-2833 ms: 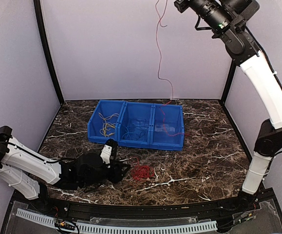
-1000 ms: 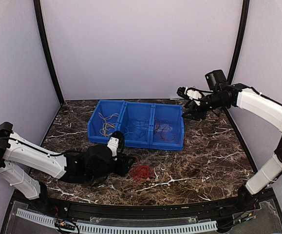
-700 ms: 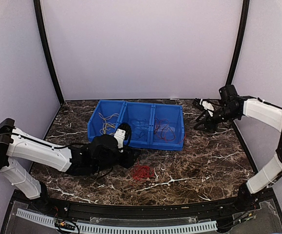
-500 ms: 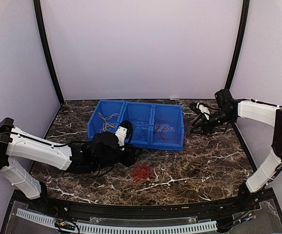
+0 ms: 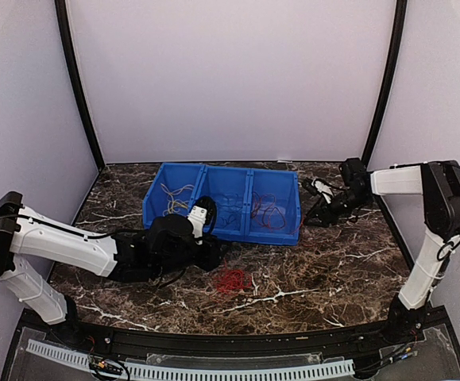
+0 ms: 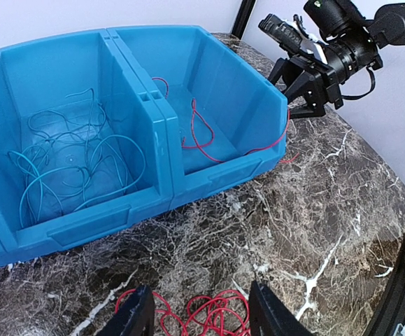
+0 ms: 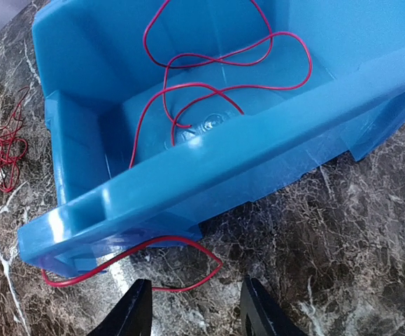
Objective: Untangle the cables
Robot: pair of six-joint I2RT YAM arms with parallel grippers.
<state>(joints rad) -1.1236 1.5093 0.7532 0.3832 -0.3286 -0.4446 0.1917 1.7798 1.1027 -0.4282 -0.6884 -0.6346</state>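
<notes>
From above, the left gripper (image 5: 216, 255) sits just beside the red cables (image 5: 232, 279), and the right gripper (image 5: 317, 213) is beside the blue bin (image 5: 245, 232). Left wrist: fingers spread, tangle between them. Right wrist: fingers spread, empty, with a red loop (image 7: 153, 262) just ahead.

Quick note from your left wrist cam: the left gripper (image 6: 201, 292) had its fingers spread wide, well above the marble table (image 6: 314, 210), with the red tangle (image 6: 203, 316) lying loose between them, nothing pinched. Ahead sat the blue bin (image 6: 157, 133). Blue wires (image 6: 69, 164) looped in the middle compartment, and one red wire (image 6: 195, 133) lay in the right one, trailing over the far corner onto the table. Your right gripper (image 6: 301, 87) sat just beside that corner.
</notes>
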